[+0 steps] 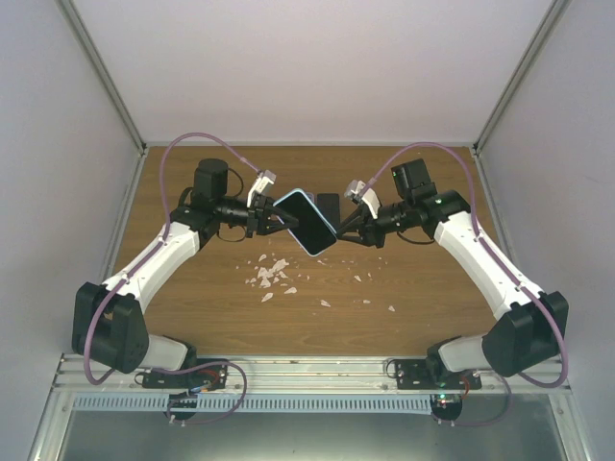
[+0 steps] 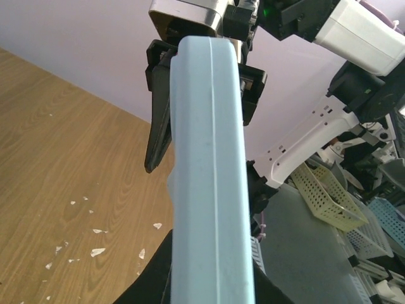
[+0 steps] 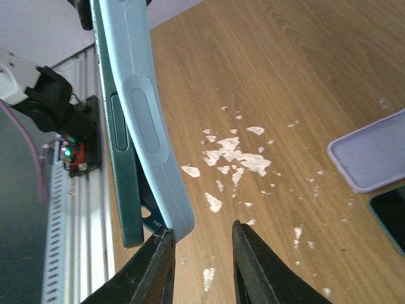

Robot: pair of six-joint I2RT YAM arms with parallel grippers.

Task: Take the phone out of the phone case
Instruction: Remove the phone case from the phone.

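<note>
A dark teal phone (image 3: pixel 120 164) sits in a light blue case (image 3: pixel 152 139), held on edge in the air over the middle of the table. In the top view its dark screen (image 1: pixel 312 230) faces up inside the blue rim (image 1: pixel 291 200). My left gripper (image 1: pixel 272 219) is shut on the cased phone; in the left wrist view the case's edge (image 2: pixel 212 158) fills the centre between my dark fingers (image 2: pixel 145 278). My right gripper (image 3: pixel 202 247) is open at the opposite corner, its left finger (image 3: pixel 155 259) touching the case corner, which stands a little apart from the phone there.
White scraps (image 1: pixel 272 274) lie scattered on the wooden table (image 1: pixel 192 307) below the phone. A lilac case (image 3: pixel 373 155) and a dark device (image 3: pixel 389 215) lie on the table behind; the top view shows a black object (image 1: pixel 329 204) there. Plastic baskets (image 2: pixel 323 190) stand beyond the table's near rail.
</note>
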